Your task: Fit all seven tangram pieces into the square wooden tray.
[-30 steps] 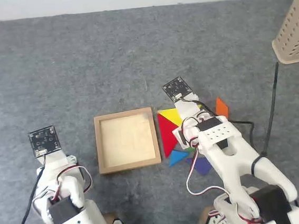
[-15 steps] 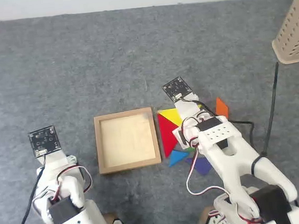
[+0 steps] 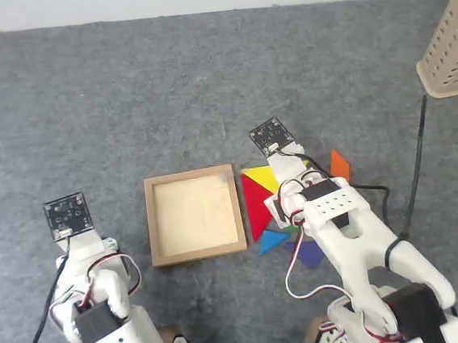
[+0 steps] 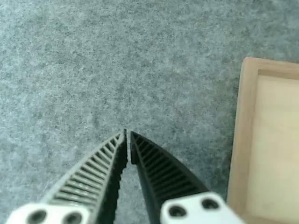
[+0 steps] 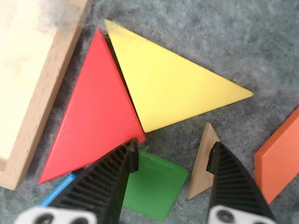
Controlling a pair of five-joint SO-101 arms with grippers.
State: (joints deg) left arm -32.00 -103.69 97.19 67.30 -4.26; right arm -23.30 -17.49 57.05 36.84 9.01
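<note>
Nothing has shifted since a second ago; both arms sit as they were. We see the square wooden tray [image 3: 152,221] on the grey carpet [image 3: 124,92], bare inside. The red triangle [image 5: 93,107] lies against its rim on the right arm's side, with the yellow triangle [image 5: 163,88] touching the red one. Near them lie the green square [image 5: 152,184], a plain wooden triangle [image 5: 202,163], the blue triangle [image 3: 271,239], the purple piece [image 3: 308,253] and the orange piece [image 3: 339,164]. Our right gripper [image 5: 174,148] hangs over the green square, jaws spread. Our left gripper [image 4: 128,135] is clenched on nothing beside the tray. A beige basket [image 3: 453,36] stands well apart.
</note>
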